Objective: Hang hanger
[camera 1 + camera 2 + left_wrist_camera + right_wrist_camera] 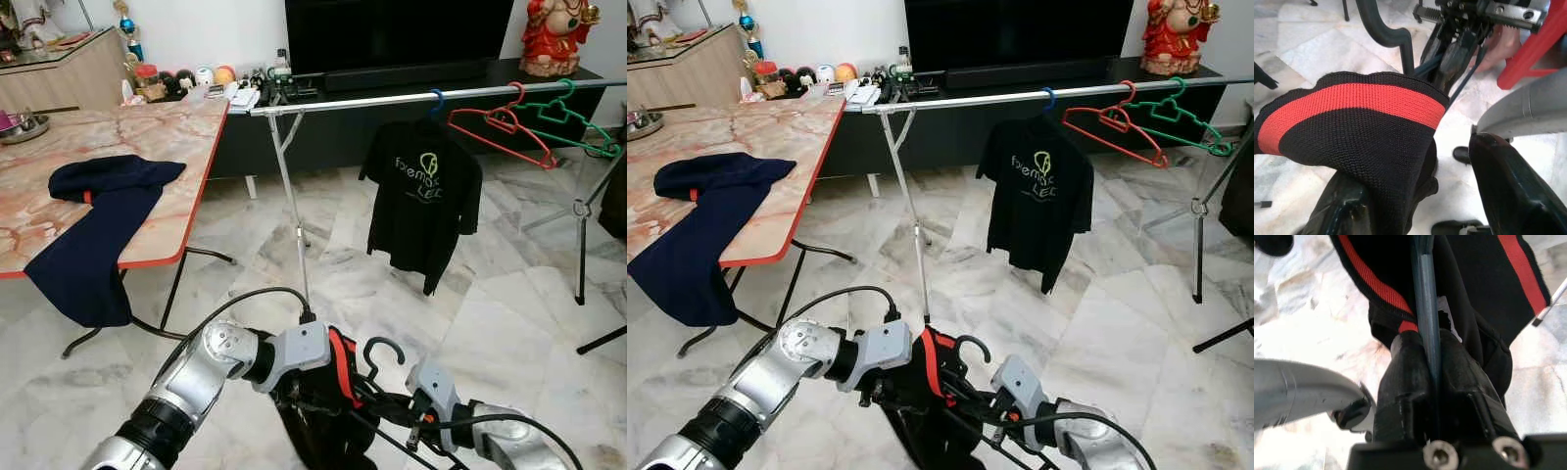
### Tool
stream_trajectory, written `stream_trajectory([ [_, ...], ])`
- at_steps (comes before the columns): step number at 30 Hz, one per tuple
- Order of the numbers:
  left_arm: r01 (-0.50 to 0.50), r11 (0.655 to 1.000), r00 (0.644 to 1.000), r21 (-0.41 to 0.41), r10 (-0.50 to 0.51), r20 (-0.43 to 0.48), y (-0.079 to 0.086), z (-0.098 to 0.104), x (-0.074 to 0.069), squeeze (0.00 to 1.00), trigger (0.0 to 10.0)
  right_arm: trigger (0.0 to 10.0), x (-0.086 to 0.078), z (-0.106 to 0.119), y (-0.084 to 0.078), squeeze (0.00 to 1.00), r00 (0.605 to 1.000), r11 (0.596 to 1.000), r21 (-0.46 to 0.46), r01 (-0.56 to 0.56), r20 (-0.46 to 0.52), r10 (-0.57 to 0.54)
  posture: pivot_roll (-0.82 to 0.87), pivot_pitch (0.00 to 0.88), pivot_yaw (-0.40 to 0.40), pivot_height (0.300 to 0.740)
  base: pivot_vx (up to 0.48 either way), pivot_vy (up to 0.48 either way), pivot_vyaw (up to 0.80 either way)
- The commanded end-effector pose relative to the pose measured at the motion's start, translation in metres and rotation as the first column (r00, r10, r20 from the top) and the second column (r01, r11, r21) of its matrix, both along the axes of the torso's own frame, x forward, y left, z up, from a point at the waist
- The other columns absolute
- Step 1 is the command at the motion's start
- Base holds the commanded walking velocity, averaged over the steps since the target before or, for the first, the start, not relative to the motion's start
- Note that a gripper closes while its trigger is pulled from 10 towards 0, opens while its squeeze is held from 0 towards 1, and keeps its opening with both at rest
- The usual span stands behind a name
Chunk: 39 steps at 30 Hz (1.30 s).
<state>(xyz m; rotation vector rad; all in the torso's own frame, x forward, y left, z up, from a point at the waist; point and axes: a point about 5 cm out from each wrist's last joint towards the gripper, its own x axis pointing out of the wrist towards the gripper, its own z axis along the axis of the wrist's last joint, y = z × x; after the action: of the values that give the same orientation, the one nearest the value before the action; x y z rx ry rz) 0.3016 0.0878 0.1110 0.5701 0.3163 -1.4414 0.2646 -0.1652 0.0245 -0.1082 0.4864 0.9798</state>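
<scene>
Marble-top counter on my left, dark blue garment draped over its edge. Silver rail ahead, carrying black T-shirt, red hanger, green hanger. Low before me, black garment with red stripe on dark hanger, hook up, well short of rail. My left tool is open at garment's striped edge. My right tool clamped on hanger's thin bar, just beside left tool.
</scene>
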Motion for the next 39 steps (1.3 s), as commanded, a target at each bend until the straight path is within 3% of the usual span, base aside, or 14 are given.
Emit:
stream_trajectory([
  [1,-0.009,1.0,0.999,-0.026,0.01,0.034,0.0,0.011,0.004,1.0,10.0,0.0,0.003,0.005,0.003,0.0,0.999,0.999,0.029,0.029,0.032,-0.03,-0.04,0.031,0.07,0.74,0.0,0.0,0.0],
  [6,-0.134,0.975,0.989,-0.18,0.143,0.036,-0.005,0.013,0.012,1.0,10.0,0.0,0.003,0.006,0.005,0.0,0.998,0.999,0.033,0.043,0.043,-0.045,-0.04,0.034,0.068,0.74,0.0,0.0,0.0],
  [7,-0.134,0.975,0.989,-0.18,0.143,0.036,-0.005,0.013,0.012,1.0,10.0,0.0,0.003,0.006,0.005,0.0,0.998,0.999,0.033,0.043,0.043,-0.045,-0.04,0.034,0.068,0.74,0.0,0.0,0.0],
  [8,-0.159,0.964,0.985,-0.211,0.168,0.025,-0.006,0.013,0.013,1.0,10.0,0.0,0.003,0.006,0.005,0.0,0.998,0.999,0.033,0.044,0.043,-0.045,-0.04,0.035,0.066,0.74,0.0,0.0,0.0],
  [9,-0.21,0.929,0.978,-0.304,0.203,-0.055,-0.007,0.012,0.012,1.0,10.0,0.0,0.002,0.006,0.006,0.0,0.998,0.999,0.036,0.034,0.042,-0.036,-0.04,0.037,0.062,0.74,0.0,0.0,0.0],
  [10,-0.21,0.929,0.978,-0.304,0.203,-0.055,-0.007,0.012,0.012,1.0,10.0,0.0,0.002,0.006,0.006,0.0,0.998,0.999,0.036,0.034,0.042,-0.036,-0.04,0.037,0.062,0.74,0.0,0.0,0.0],
  [11,-0.243,0.899,0.969,-0.364,0.211,-0.125,-0.006,0.01,0.01,0.89,10.0,0.0,0.0,0.006,0.008,0.0,0.999,0.999,0.039,0.021,0.043,-0.023,-0.04,0.039,0.059,0.74,0.0,0.0,0.0],
  [12,-0.249,0.897,0.968,-0.365,0.216,-0.131,-0.006,0.008,0.009,0.23,10.0,0.0,-0.001,0.006,0.008,0.0,0.999,0.999,0.039,0.014,0.044,-0.016,-0.04,0.04,0.057,0.74,0.0,0.0,0.0],
  [13,-0.255,0.9,0.966,-0.354,0.223,-0.129,-0.004,0.004,0.008,0.0,10.0,0.0,-0.003,0.006,0.01,0.0,0.999,0.999,0.041,-0.009,0.041,0.008,-0.04,0.042,0.055,0.74,0.0,0.0,0.0],
  [17,-0.281,0.89,0.959,-0.359,0.249,-0.133,-0.003,0.002,0.009,0.0,10.0,0.0,-0.009,0.005,0.01,0.0,0.998,0.998,0.043,-0.056,0.024,0.055,-0.04,0.045,0.053,0.74,0.0,0.0,0.0],
  [26,-0.389,0.827,0.921,-0.407,0.362,-0.146,0.004,0.002,0.019,0.0,10.0,0.0,-0.023,0.003,0.007,0.0,0.993,0.992,0.048,-0.114,-0.015,0.115,-0.05,0.053,0.049,0.74,0.0,0.0,0.0],
  [28,-0.448,0.792,0.892,-0.414,0.429,-0.144,0.012,0.001,0.023,0.0,10.0,0.0,-0.026,0.004,0.002,0.0,0.996,0.995,0.051,-0.091,-0.01,0.091,-0.05,0.056,0.049,0.74,0.0,0.0,0.0],
  [32,-0.483,0.773,0.871,-0.411,0.472,-0.134,0.018,0.0,0.027,0.0,10.0,0.0,-0.027,0.005,-0.002,0.0,0.998,0.996,0.051,-0.07,-0.004,0.07,-0.05,0.059,0.048,0.74,0.0,0.0,0.0],
  [39,-0.579,0.696,0.799,-0.425,0.588,-0.126,0.032,0.001,0.037,0.0,10.0,0.0,-0.028,0.008,-0.009,0.0,1.0,0.999,0.044,-0.021,0.007,0.021,-0.05,0.061,0.049,0.74,0.0,0.0,0.0],
])
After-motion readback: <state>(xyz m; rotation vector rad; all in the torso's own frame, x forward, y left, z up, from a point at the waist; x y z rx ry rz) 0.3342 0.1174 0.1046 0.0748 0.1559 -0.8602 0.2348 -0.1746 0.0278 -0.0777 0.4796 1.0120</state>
